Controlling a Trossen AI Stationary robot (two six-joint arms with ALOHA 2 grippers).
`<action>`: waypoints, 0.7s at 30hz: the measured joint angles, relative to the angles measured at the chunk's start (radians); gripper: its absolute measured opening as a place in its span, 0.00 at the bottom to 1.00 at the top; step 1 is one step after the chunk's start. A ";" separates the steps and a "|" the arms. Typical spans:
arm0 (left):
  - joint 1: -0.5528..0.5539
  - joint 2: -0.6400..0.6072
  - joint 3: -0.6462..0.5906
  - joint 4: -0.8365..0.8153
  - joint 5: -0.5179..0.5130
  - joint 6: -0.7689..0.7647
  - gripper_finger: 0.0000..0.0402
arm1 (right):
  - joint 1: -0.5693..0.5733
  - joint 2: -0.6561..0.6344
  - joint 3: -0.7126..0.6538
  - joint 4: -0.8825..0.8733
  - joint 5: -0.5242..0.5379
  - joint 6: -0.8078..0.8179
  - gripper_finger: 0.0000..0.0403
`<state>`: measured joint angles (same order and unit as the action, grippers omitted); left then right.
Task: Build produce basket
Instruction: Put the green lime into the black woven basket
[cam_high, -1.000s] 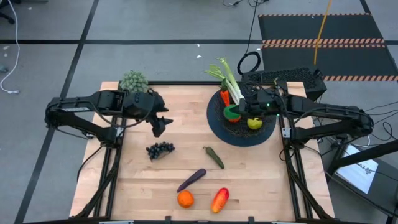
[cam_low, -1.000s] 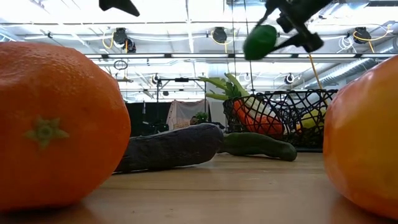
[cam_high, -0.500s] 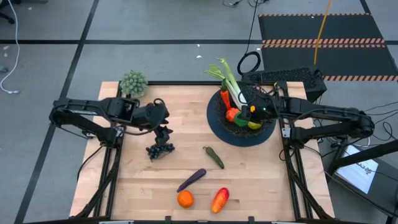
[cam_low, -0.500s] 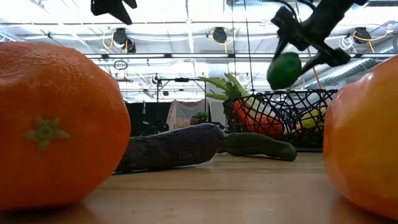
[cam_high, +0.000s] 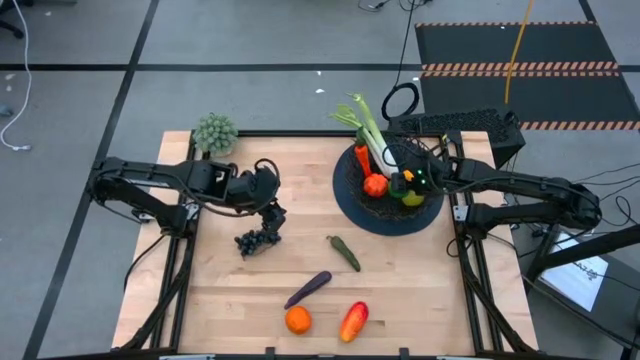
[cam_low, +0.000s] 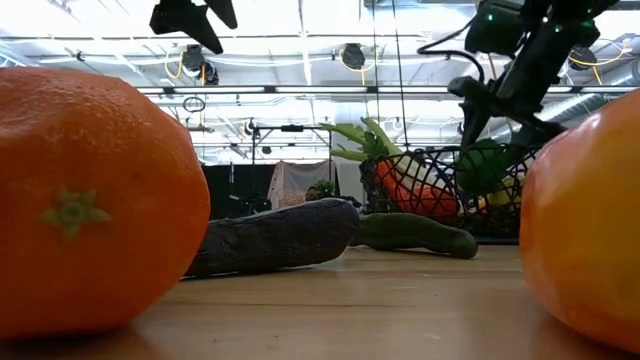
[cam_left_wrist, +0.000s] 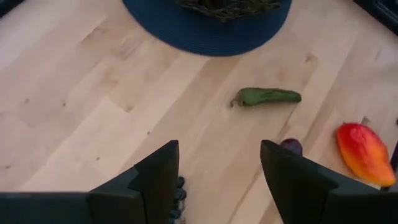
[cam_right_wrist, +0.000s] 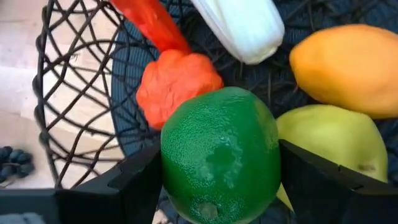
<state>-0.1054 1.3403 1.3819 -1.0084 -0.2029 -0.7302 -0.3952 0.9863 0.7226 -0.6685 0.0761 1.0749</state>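
Observation:
The basket (cam_high: 388, 205), a black wire-mesh bowl on a dark blue round mat, holds the leek (cam_high: 368, 125), carrot (cam_right_wrist: 149, 22), tomato (cam_right_wrist: 177, 84), lemon (cam_right_wrist: 345, 59) and apple (cam_right_wrist: 333, 140). My right gripper (cam_right_wrist: 217, 183) is down inside the basket, shut on the green lime (cam_right_wrist: 217, 152). My left gripper (cam_high: 272, 215) hovers open above the dark grapes (cam_high: 257, 241), which lie on the wood. The pickle (cam_high: 344, 252), eggplant (cam_high: 308, 289), orange (cam_high: 297, 320) and pepper (cam_high: 353, 320) lie on the table's near half. My right gripper pinches the lime by its two opposite sides (cam_right_wrist: 171, 168), one finger on each. It comes slanting down from the table's right side. The lime sits just below the basket's rim, above the apple and tomato. Whether it rests on them I cannot tell.
A pale grey-green bushy clump (cam_high: 215, 130) stands at the far left corner. In the low view the orange (cam_low: 90, 195) and pepper (cam_low: 585, 230) fill the foreground, with the eggplant (cam_low: 270, 235) and pickle (cam_low: 415, 232) behind. Bare wood lies left of the grapes.
My right gripper has come down with the lime, from above the basket rim to just below it. My left gripper has moved toward the table's right and near edge and now stands over the grapes, staying open.

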 joint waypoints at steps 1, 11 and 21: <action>-0.003 -0.001 0.000 0.009 -0.001 -0.014 0.56 | -0.003 0.000 -0.006 0.012 0.000 -0.010 0.69; -0.066 0.002 0.001 0.091 -0.105 -0.081 0.56 | -0.027 0.000 -0.011 0.074 0.027 -0.085 0.69; -0.074 0.004 0.000 0.064 -0.114 -0.039 0.56 | -0.031 -0.047 -0.011 0.094 -0.001 -0.092 0.87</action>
<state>-0.1791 1.3447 1.3823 -0.9447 -0.3170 -0.7695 -0.4263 0.9397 0.7120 -0.5741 0.0754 0.9828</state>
